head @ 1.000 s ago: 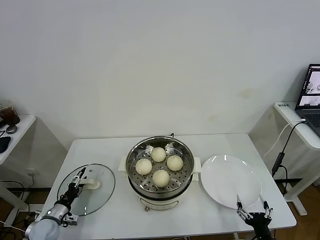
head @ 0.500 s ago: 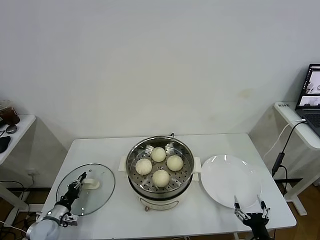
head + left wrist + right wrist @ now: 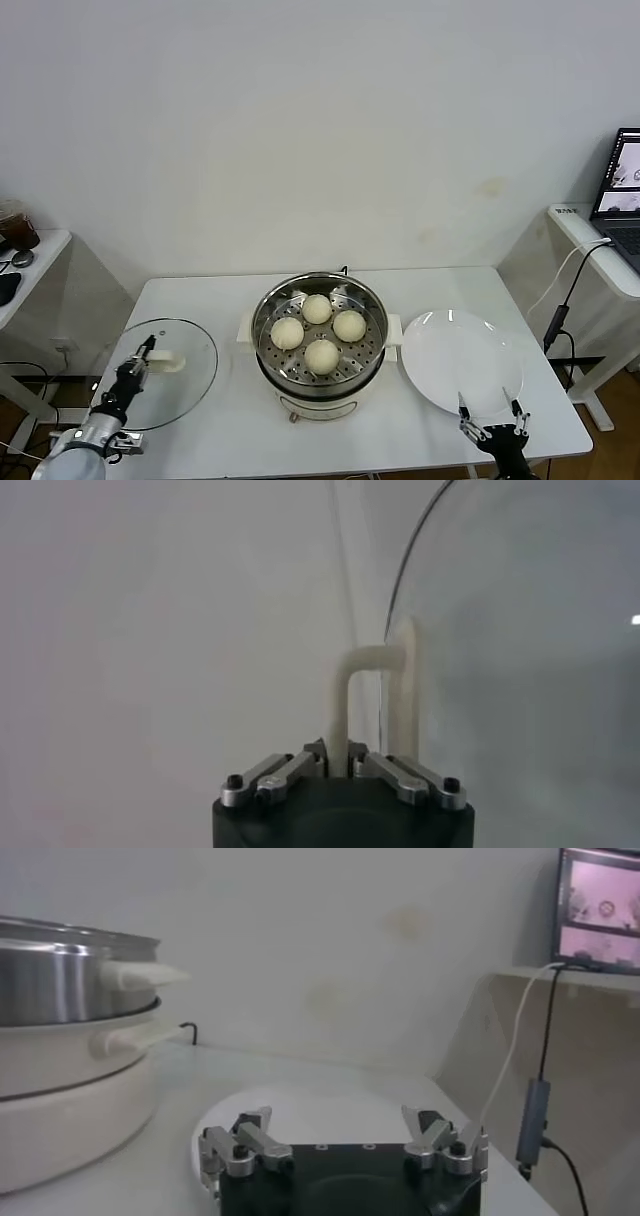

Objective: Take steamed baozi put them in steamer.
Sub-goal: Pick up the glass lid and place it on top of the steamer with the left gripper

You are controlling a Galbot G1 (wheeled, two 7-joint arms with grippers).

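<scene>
Several cream-white baozi (image 3: 320, 332) sit on the perforated tray inside the shiny steamer (image 3: 320, 350) at the table's middle. My left gripper (image 3: 140, 362) is shut on the white handle (image 3: 350, 695) of the round glass lid (image 3: 168, 372), which is held tilted at the table's left. My right gripper (image 3: 488, 415) is open and empty, low at the front edge by the white plate (image 3: 460, 362). In the right wrist view the steamer (image 3: 70, 1038) stands off to one side of the open gripper (image 3: 340, 1138).
A side table with a laptop (image 3: 620, 195) and a hanging cable (image 3: 560, 300) stands at the right. Another small table with dark objects (image 3: 15, 235) is at the far left. A white wall rises behind the table.
My left gripper has drawn the glass lid toward the left and lifted it by its handle. My right gripper has drifted left along the plate's front edge.
</scene>
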